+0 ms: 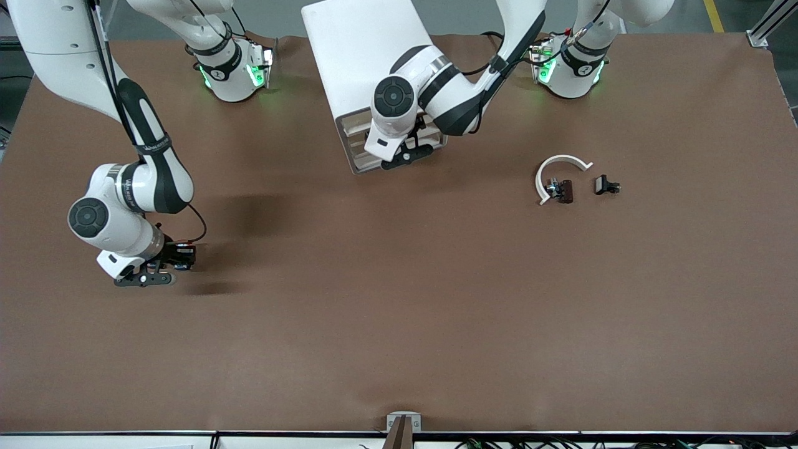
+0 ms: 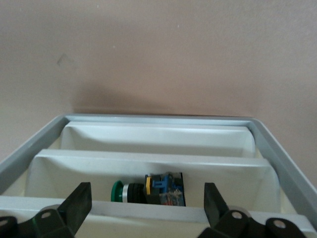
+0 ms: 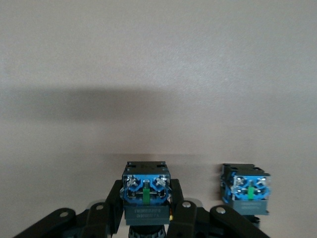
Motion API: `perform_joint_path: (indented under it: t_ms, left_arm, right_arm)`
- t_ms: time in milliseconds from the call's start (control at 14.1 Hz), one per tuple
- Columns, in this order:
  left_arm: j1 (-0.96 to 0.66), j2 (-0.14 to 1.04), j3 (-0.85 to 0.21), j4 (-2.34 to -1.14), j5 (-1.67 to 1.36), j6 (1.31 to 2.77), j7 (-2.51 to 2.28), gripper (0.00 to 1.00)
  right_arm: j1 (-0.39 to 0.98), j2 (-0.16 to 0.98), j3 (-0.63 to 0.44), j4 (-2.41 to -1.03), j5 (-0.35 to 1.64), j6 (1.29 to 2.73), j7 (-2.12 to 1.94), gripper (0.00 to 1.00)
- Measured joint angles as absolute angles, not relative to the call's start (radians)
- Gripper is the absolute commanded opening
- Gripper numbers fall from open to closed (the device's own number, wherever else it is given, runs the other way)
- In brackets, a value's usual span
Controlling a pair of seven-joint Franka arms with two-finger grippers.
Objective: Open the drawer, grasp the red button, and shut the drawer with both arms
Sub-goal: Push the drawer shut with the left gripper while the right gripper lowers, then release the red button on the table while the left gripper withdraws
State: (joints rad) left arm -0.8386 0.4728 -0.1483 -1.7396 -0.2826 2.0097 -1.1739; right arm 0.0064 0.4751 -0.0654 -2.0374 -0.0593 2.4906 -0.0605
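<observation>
My right gripper (image 1: 144, 277) is low over the table toward the right arm's end. In the right wrist view it (image 3: 147, 208) is shut on a push-button switch (image 3: 146, 191) with a black body and blue base; its cap is hidden, so I cannot tell its colour. A second, same-shaped switch (image 3: 246, 191) stands on the table close beside it. My left gripper (image 1: 408, 153) is at the front of the white drawer cabinet (image 1: 361, 50). In the left wrist view it (image 2: 147, 206) is open, its fingers (image 2: 77, 203) straddling a drawer's front edge (image 2: 148, 214). A green-capped switch (image 2: 148, 191) lies in that drawer.
A white curved piece (image 1: 561, 163) lies toward the left arm's end with a small dark part (image 1: 561, 190) inside its arc and another dark part (image 1: 606, 185) beside it. The brown table (image 1: 399, 324) stretches wide nearer the front camera.
</observation>
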Motion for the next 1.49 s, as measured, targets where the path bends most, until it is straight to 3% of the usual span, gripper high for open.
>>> perform_joint_path:
  t_ms: [284, 640, 782, 924, 996, 1067, 1493]
  left_arm:
    - [-0.790, 0.466, -0.134, -1.730, -0.276, 2.011, -1.180, 1.00]
    - [-0.500, 0.425, -0.126, -1.648, -0.064, 2.008, -1.160, 1.00]
    - [-0.415, 0.379, -0.127, -1.637, 0.006, 1.996, -1.155, 1.00]
    - [-0.340, 0.321, -0.127, -1.634, 0.061, 1.980, -1.081, 1.00]
    - [-0.301, 0.297, -0.126, -1.634, 0.067, 1.971, -1.015, 1.00]
    - [-0.258, 0.275, -0.126, -1.634, 0.069, 1.950, -0.939, 1.00]
    - [-0.053, 0.140, -0.126, -1.631, 0.071, 1.818, -0.506, 1.00]
  right_arm:
    - [0.007, 0.475, -0.059, -2.071, -0.059, 2.519, -0.050, 0.18]
    - [0.007, 0.475, -0.058, -2.088, -0.059, 2.539, -0.049, 0.25]
    - [0.007, 0.476, -0.057, -2.090, -0.059, 2.541, -0.049, 0.35]
    - [0.007, 0.477, -0.057, -2.091, -0.059, 2.546, -0.048, 0.60]
    - [0.007, 0.477, -0.058, -2.091, -0.059, 2.548, -0.048, 0.65]
    - [0.007, 0.477, -0.057, -2.091, -0.059, 2.549, -0.048, 1.00]
    - [0.008, 0.438, -0.054, -2.063, -0.059, 2.564, -0.048, 1.00]
